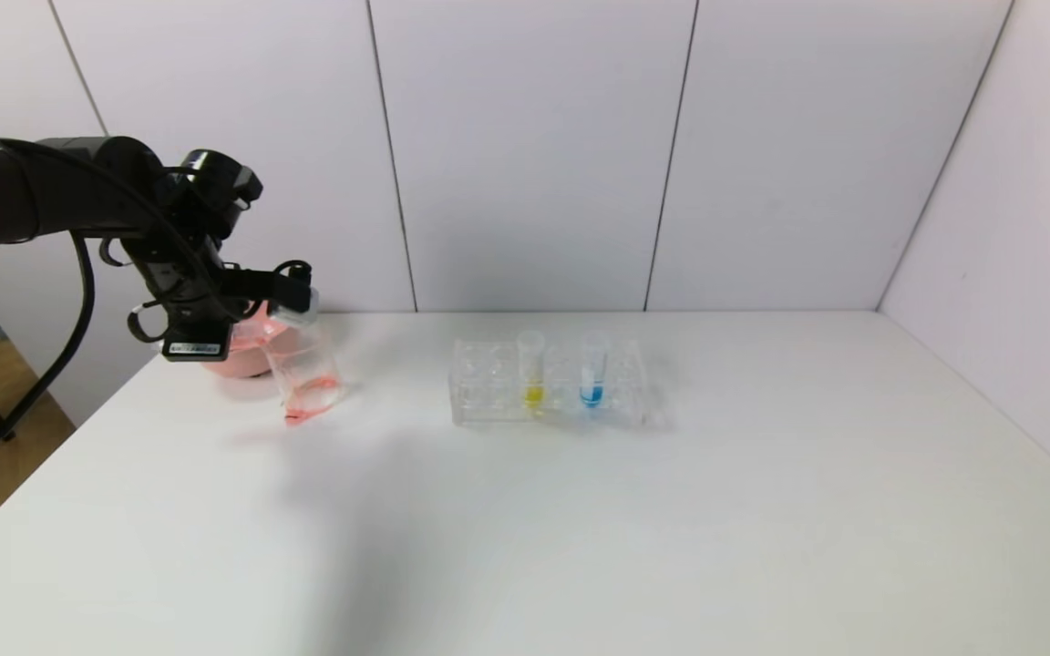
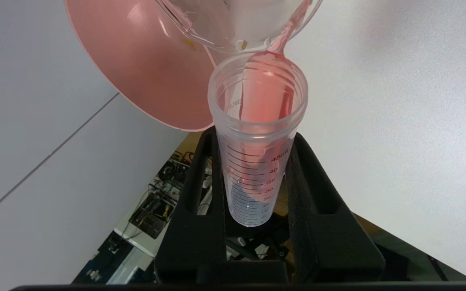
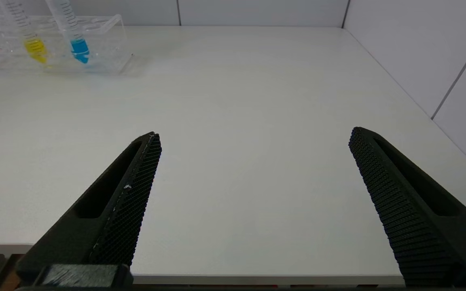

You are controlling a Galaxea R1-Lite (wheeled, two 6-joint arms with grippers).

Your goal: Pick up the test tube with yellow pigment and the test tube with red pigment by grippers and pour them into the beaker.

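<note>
Left wrist view: red tube between fingers.

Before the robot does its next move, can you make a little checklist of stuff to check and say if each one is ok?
1. Left gripper has a firm hold on the test tube with red pigment: ok, it is shut on the tube.
2. Tube mouth meets the beaker rim: ok, red liquid runs into it.
3. Tube fully emptied: cannot tell, red still streaks inside.
4. Beaker standing steady: not ok, it looks tilted in the head view.
5. Test tube with yellow pigment waiting upright in the rack: ok.
6. Right gripper open and free: ok, nothing is between its fingers.
</note>
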